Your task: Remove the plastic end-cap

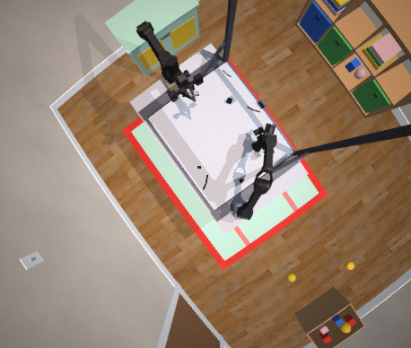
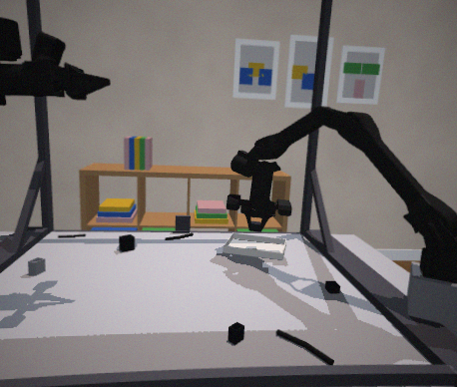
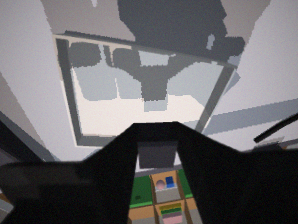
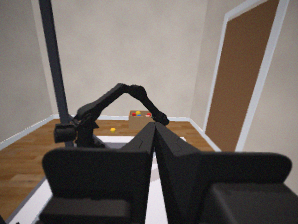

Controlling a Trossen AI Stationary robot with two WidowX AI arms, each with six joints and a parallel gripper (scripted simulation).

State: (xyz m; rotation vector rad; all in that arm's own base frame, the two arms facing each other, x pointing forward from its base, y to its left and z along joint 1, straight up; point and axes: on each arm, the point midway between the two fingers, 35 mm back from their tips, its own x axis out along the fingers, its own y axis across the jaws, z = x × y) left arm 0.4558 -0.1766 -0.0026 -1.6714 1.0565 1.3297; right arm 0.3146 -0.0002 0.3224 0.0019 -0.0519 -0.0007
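end-cap (image 2: 256, 226) (image 3: 155, 130) in left jaws (image 1: 257, 145) (image 2: 256, 222) above tray (image 2: 254, 254) (image 3: 69, 92)
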